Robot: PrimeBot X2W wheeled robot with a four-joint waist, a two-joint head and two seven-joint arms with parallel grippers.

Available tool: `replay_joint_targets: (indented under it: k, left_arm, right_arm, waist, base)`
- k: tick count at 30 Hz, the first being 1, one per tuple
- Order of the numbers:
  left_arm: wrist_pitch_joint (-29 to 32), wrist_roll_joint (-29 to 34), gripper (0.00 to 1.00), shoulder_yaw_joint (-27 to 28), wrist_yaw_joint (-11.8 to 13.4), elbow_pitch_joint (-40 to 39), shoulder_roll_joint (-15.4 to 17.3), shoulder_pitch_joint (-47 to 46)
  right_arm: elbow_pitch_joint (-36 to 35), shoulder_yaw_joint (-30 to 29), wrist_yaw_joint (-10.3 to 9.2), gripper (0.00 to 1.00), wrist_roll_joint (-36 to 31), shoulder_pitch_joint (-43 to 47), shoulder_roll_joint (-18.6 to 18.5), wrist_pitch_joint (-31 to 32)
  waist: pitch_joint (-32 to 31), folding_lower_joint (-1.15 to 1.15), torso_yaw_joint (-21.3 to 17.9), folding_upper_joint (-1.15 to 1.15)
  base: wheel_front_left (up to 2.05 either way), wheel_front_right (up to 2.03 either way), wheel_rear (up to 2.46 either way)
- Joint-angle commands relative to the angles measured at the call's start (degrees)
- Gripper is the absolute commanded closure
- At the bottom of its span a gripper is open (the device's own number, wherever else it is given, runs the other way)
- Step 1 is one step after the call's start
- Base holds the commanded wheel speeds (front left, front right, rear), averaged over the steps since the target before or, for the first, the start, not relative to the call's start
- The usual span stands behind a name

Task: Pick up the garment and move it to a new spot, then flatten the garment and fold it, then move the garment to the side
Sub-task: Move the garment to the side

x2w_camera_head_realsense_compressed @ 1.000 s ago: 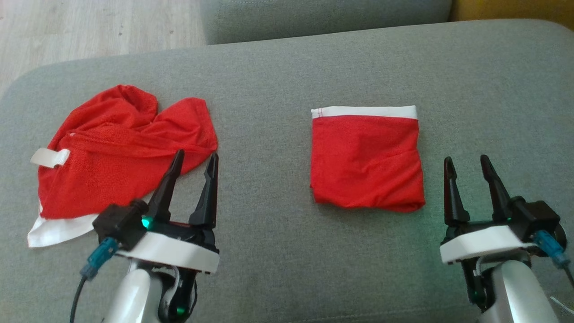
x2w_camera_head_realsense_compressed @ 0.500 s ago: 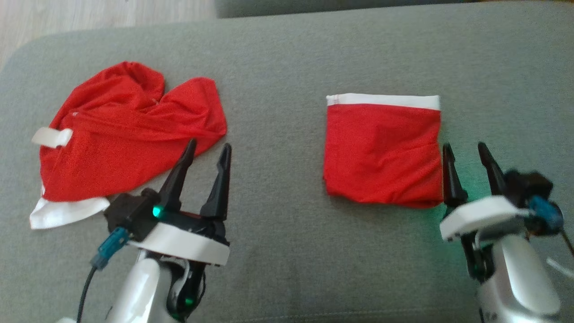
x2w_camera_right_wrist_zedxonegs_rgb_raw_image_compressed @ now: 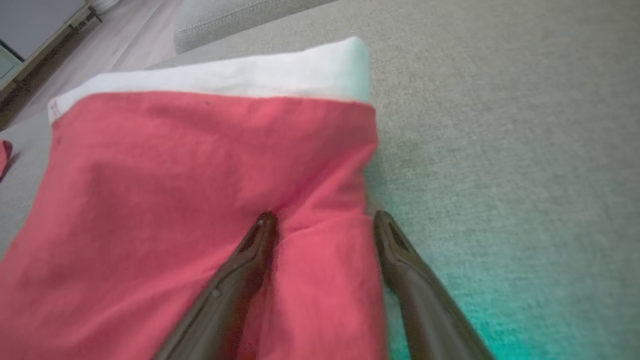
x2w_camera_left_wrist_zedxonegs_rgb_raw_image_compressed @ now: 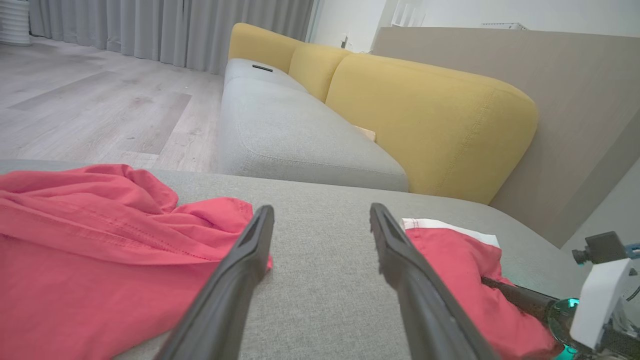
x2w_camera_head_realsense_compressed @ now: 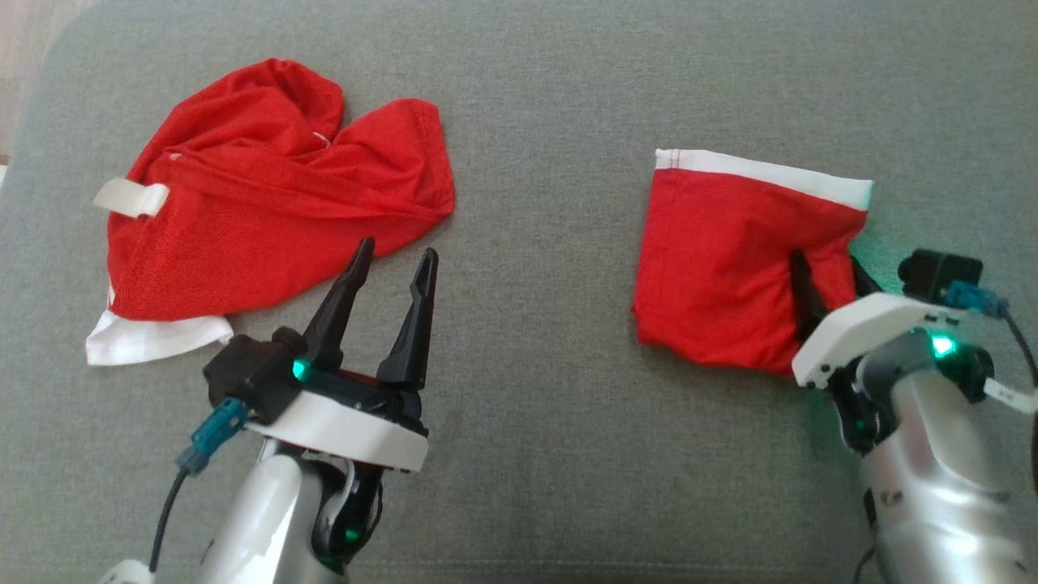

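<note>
The jaws of both grippers are spread wide, and nothing is clamped in either. Nearest the camera, the left gripper (x2w_camera_head_realsense_compressed: 398,247) is poised over bare grey cushion (x2w_camera_head_realsense_compressed: 551,243), its fingertips close to the near hem of a crumpled garment (x2w_camera_head_realsense_compressed: 259,195); whether cloth is touched cannot be told. That red heap is spread toward the cushion's left edge, with a white band turned out at its near corner.

The right gripper (x2w_camera_head_realsense_compressed: 827,261) is set astride the right edge of the folded garment (x2w_camera_head_realsense_compressed: 722,259). One finger is laid on the red cloth and the other is placed just beside the edge (in the head view it is largely hidden behind the wrist).

The folded garment is found right of centre, slightly tilted, with its white band on the far side. A broad strip of open cushion is left between the two garments, and more beyond them. The right wrist view is blurred and washed with green light.

Farther off, a second grey seat (x2w_camera_left_wrist_zedxonegs_rgb_raw_image_compressed: 300,135), a yellow backrest (x2w_camera_left_wrist_zedxonegs_rgb_raw_image_compressed: 430,125) and a wooden floor (x2w_camera_left_wrist_zedxonegs_rgb_raw_image_compressed: 100,110) are seen.
</note>
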Motion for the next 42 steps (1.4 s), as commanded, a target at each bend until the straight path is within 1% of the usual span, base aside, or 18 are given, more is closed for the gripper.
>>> replay_joint_targets:
  k: [1,2,3,4,5,8,12,16,19,24,27,30,35,36,38,40,42]
  left_arm:
    - [-0.28,-0.16,0.0,2.05,-0.35,-1.59,0.33,-2.59]
    - [-0.28,-0.12,0.0,2.21,-0.35,-1.56,0.33,-2.56]
    - [-0.28,-0.05,0.0,2.43,-0.35,-1.5,0.33,-2.52]
    - [-0.28,0.03,0.0,2.69,-0.35,-1.43,0.33,-2.48]
    - [-0.28,0.11,0.0,2.92,-0.35,-1.38,0.33,-2.45]
    - [-0.28,0.23,0.0,3.29,-0.35,-1.47,0.33,-2.47]
    - [-0.28,0.29,0.0,3.09,-0.35,-1.75,0.33,-2.64]
    - [-0.28,0.39,0.0,3.05,-0.35,-2.08,0.33,-3.03]
    - [-0.28,0.38,0.0,2.76,-0.35,-2.29,0.33,-3.45]
    - [-0.28,0.21,0.0,1.96,-0.35,-2.56,0.33,-4.33]
    - [-0.28,0.24,0.0,1.78,-0.35,-2.58,0.33,-4.71]
    - [-0.28,0.29,0.0,1.84,-0.35,-2.61,0.33,-5.09]
    - [-0.28,0.24,0.0,2.05,-0.35,-2.73,0.33,-5.62]
    - [-0.28,0.24,0.0,2.05,-0.35,-2.73,0.33,-5.62]
    - [-0.28,0.24,0.0,2.21,-0.35,-2.88,0.33,-5.77]
    - [-0.28,0.23,0.0,2.3,-0.35,-2.97,0.33,-5.87]
    - [-0.28,0.21,0.0,2.34,-0.35,-2.93,0.33,-5.98]
  right_arm:
    - [1.21,2.44,-0.05,0.0,0.83,0.13,0.57,1.53]
    - [1.99,3.17,-0.05,0.0,1.2,-0.21,0.57,1.48]
    - [2.5,3.93,-0.05,0.27,0.98,-0.55,0.58,1.03]
    - [2.74,4.4,-0.05,0.68,0.44,-0.96,0.58,0.15]
    - [2.88,4.77,-0.05,1.0,-0.56,-1.35,0.58,-0.72]
    - [2.4,5.08,-0.05,1.0,-5.42,-2.61,0.09,-3.56]
    - [0.47,6.47,-0.05,1.0,-11.24,-3.94,-3.07,-5.88]
    - [-1.6,7.53,-0.05,1.0,-14.39,-5.37,-9.02,-5.96]
    - [-2.3,8.7,-0.05,1.0,-15.97,-6.67,-14.81,-5.19]
    - [-0.69,9.33,-0.05,1.0,-17.95,-8.6,-24.9,-4.22]
    - [0.87,8.33,-0.05,1.0,-18.39,-9.43,-28.61,-3.73]
    - [2.32,7.58,-0.05,1.0,-19.37,-9.81,-31.06,-2.91]
    - [5.21,5.62,-0.05,1.0,-20.8,-10.67,-33.65,-2.21]
    - [5.21,5.62,-0.05,1.0,-20.8,-10.67,-33.65,-2.21]
    - [5.93,3.68,-0.05,1.0,-19.99,-11.29,-33.18,-2.41]
    - [5.81,3.38,-0.05,1.0,-21.57,-11.79,-33.22,-2.47]
    - [6.05,1.7,-0.05,1.0,-21.62,-12.46,-32.34,-2.26]
  waist:
    - [-0.01,0.0,-0.04,0.0]
    - [-0.02,0.0,-0.15,0.0]
    - [-0.07,0.0,-0.33,0.0]
    - [-0.16,0.0,-0.6,0.0]
    - [-0.23,0.0,-0.89,0.0]
    - [-0.37,0.0,-1.98,0.0]
    - [-0.22,0.0,-3.24,0.0]
    - [0.39,0.0,-3.93,0.0]
    - [1.03,0.0,-3.95,0.0]
    - [2.4,0.0,-3.18,0.0]
    - [3.26,0.0,-2.49,0.0]
    - [4.07,0.0,-1.75,0.0]
    - [5.16,0.0,-0.85,0.0]
    - [5.16,0.0,-0.85,0.0]
    - [5.61,0.0,-0.77,0.0]
    - [5.96,0.0,-0.76,0.0]
    - [6.12,0.0,-0.8,0.0]
  base:
    - [0.0,0.0,0.0]
    - [0.0,0.0,0.0]
    - [0.0,0.0,0.0]
    - [0.0,0.0,0.0]
    - [0.0,0.0,0.0]
    - [0.0,0.0,0.0]
    - [0.0,0.0,0.0]
    - [0.0,0.0,0.0]
    - [0.0,0.0,0.0]
    - [0.0,0.0,0.0]
    - [0.0,0.0,0.0]
    - [0.0,0.0,0.0]
    - [0.0,0.0,0.0]
    - [0.0,0.0,0.0]
    - [0.0,0.0,0.0]
    - [0.0,0.0,0.0]
    - [0.0,0.0,0.0]
